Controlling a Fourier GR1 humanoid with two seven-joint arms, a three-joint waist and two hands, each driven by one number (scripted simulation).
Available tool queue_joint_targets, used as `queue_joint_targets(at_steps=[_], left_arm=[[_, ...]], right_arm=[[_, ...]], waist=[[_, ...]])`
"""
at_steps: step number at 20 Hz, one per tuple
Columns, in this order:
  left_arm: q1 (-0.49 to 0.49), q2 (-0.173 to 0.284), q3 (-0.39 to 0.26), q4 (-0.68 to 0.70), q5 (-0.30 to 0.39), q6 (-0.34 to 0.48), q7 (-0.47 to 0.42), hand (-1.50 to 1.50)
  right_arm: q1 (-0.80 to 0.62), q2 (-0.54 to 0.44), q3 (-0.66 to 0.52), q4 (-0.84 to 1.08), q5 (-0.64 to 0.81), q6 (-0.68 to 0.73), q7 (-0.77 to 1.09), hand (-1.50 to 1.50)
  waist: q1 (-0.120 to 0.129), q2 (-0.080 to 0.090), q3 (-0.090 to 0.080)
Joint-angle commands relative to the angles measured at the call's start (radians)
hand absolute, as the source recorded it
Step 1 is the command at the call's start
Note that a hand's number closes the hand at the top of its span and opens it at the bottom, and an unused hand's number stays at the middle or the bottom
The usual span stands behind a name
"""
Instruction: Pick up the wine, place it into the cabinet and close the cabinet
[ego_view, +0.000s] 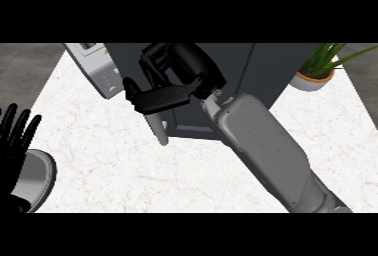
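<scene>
The dark grey cabinet (251, 70) stands at the counter's back, middle. Its door's bar handle shows as a pale strip at the cabinet's left front. My right hand (173, 75) hovers at the top of that door, its fingers loosely bent and its thumb (159, 98) just above the door's handle. Nothing shows between the fingers. No wine bottle is visible anywhere; the hand and forearm hide much of the cabinet's front. At the left edge my left hand (16, 135) rests open, fingers up.
A light grey appliance (100, 67) stands left of the cabinet. A potted plant (317, 70) sits at the back right. A round metal plate (37, 180) lies at the left edge under my left hand. White marble counter (111, 170) spreads in front.
</scene>
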Motion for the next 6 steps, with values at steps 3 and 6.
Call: queue_joint_targets(at_steps=[3, 6], left_arm=[[-0.047, 0.043, 0.028, 0.022, 0.001, 0.002, 0.036, -1.50], [0.007, 0.039, 0.021, 0.011, 0.002, -0.048, 0.026, -1.50]], right_arm=[[-0.017, -0.052, -0.085, 0.162, 0.035, -0.006, -0.067, 1.50], [-0.004, -0.070, -0.091, 0.160, 0.040, 0.004, -0.077, 1.50]], waist=[[-0.008, 0.036, 0.006], [-0.005, 0.033, 0.005]])
